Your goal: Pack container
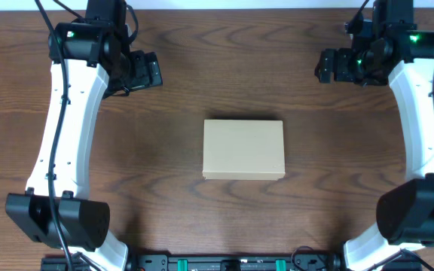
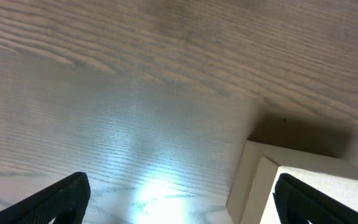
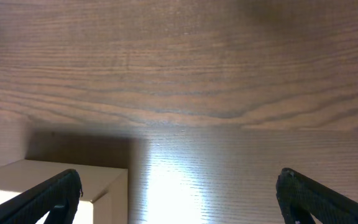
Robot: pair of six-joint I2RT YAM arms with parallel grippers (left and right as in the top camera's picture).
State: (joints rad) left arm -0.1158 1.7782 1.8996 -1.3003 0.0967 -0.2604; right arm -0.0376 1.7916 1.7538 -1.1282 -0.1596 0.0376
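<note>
Table (image 1: 217, 83): dark wood, 2 arms above.
Left gripper (image 1: 145, 71): jaws wide, empty; container well apart.
Container (image 1: 244, 150): tan box, lid closed, centre, between grippers.
Right gripper (image 1: 330, 66): jaws wide, empty; container well apart.

There is one container (image 1: 244, 150), at the middle of the desk (image 1: 202, 45). Two arms rise from the desk's near corners, one left arm (image 1: 66, 128) and one right arm (image 1: 428, 128). Each arm has two fingers (image 2: 67, 199).
</note>
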